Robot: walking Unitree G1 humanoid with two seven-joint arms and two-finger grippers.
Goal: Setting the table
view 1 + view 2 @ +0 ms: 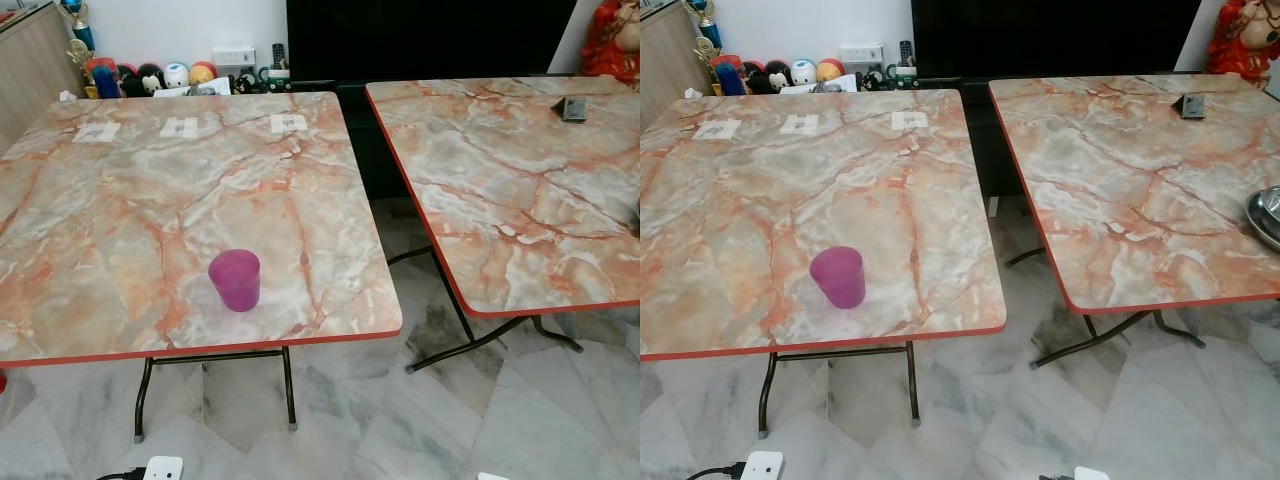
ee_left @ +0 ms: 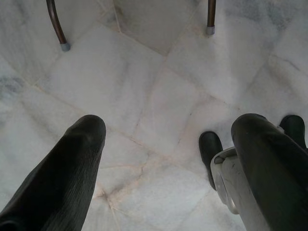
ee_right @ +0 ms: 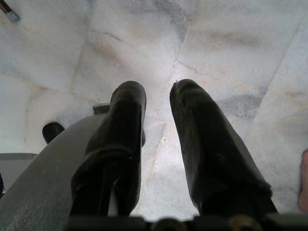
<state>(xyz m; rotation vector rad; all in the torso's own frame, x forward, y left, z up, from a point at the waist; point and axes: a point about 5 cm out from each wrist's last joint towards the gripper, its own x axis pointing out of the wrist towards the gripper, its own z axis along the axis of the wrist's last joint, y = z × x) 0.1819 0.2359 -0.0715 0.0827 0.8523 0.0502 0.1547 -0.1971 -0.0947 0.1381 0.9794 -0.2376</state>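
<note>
Purple cup (image 1: 235, 279) upright on the left table (image 1: 120, 200), near its front edge, toward the right front corner; three small paper labels (image 1: 181, 127) in a row along that table's far edge; right table (image 1: 520, 180) set apart across a gap, same marbled orange-edged top, small dark object (image 1: 574, 109) near its far side, rim of a metal bowl (image 1: 1267, 213) at its right edge; toys and trophies (image 1: 150, 75) lined against the back wall; white power strip (image 1: 162, 467) on the marble floor (image 1: 400, 420) below. Left gripper (image 2: 168, 130) hangs over floor tiles near the table legs, fingers spread wide, holding nothing; right gripper (image 3: 158, 98) low over the floor, fingers slightly parted, empty.
</note>
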